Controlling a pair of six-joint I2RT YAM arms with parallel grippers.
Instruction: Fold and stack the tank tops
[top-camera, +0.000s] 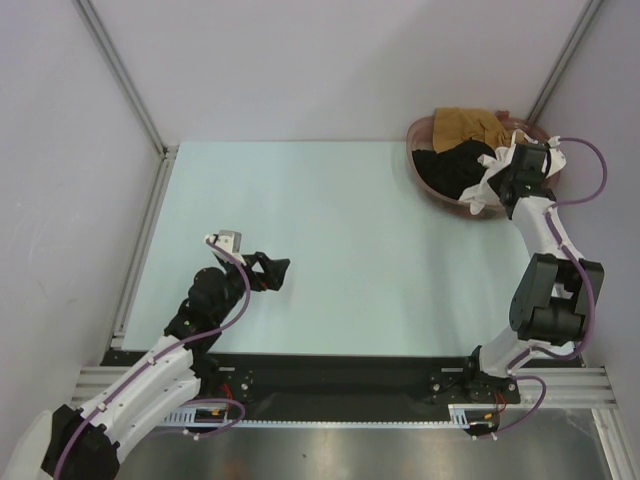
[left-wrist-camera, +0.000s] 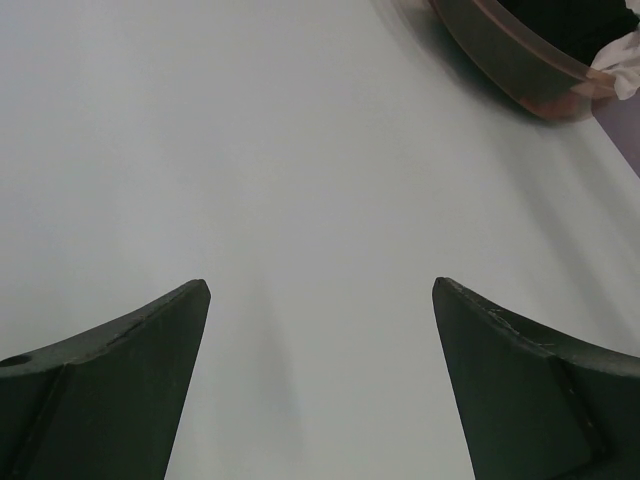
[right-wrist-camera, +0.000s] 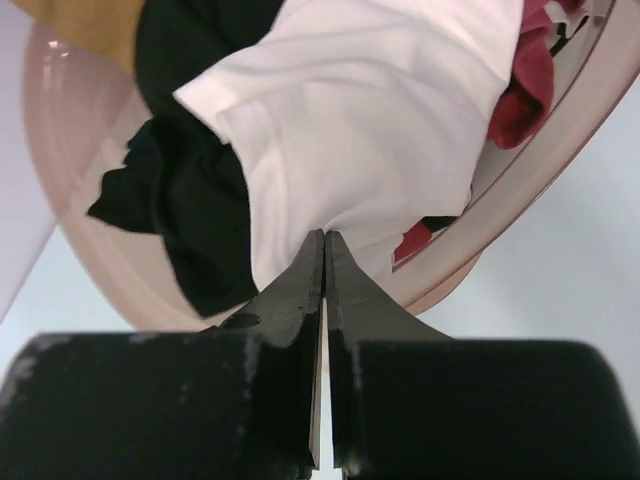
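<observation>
Pale desk (top-camera: 330, 220): I read my left jaws as hanging low over it, spread wide apart. Far right corner: round reddish basket (right-wrist-camera: 70, 220) holds the tank tops. Black tank top (top-camera: 450, 165) fills its left side, mustard tank top (top-camera: 462, 122) lies behind, and red tank top (right-wrist-camera: 520, 95) sits against the rim. My right jaws are pinched tight on the white tank top (right-wrist-camera: 370, 130), which drapes over the others.

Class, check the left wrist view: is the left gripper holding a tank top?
No: the left gripper stands wide open, with only the bare table showing between its jaws.
</observation>
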